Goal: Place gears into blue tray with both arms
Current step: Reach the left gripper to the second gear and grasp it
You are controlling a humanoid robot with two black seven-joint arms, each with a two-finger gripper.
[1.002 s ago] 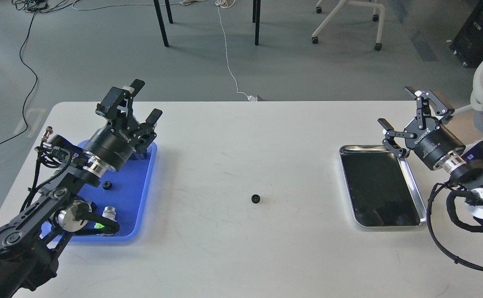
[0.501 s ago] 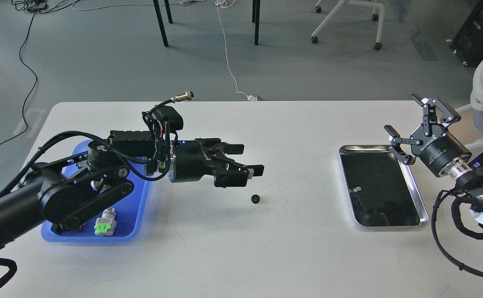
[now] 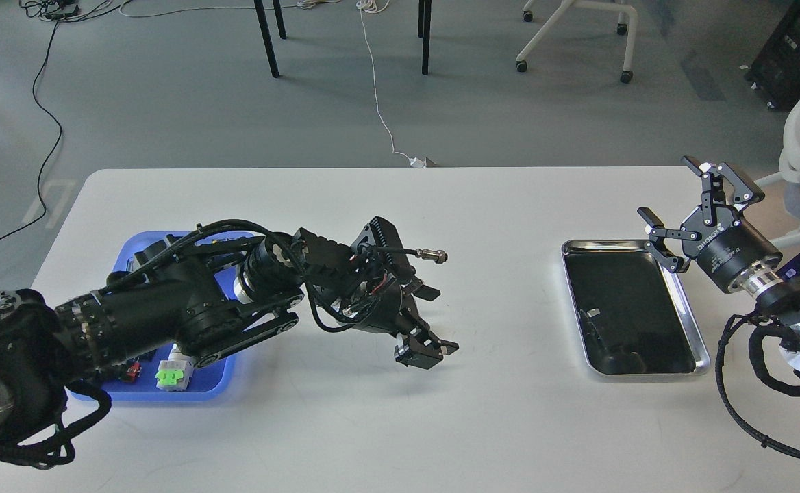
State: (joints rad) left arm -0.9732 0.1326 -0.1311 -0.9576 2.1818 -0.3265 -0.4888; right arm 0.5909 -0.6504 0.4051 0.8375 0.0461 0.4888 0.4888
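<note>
The left gripper [image 3: 434,322] is seen near the middle of the frame, reaching from the lower left and tilted down toward the white table [image 3: 400,424]. One finger [image 3: 429,293] points to the right higher up, the other [image 3: 427,350] lies lower near the table surface, and a clear gap is seen between them, so the gripper is spread apart. Whether anything is touched or enclosed cannot be told, since the spot beneath the gripper is covered by its own body; no gear can be made out on the open table surface.

The right gripper [image 3: 688,209] is held at the right of the frame above the far corner of the steel tray [image 3: 698,342], its fingers spread wide with nothing between them.

The blue tray [image 3: 133,245] lies at the left of the frame and is largely hidden by the left arm [image 3: 167,308]. Only its far left corner and its near edge are shown. At the near edge a green push-button switch [image 3: 167,376] and a small red part [image 3: 131,372] are partly seen. Whether gears lie in the tray cannot be told. The right arm is cut off by the right edge of the frame.
</note>
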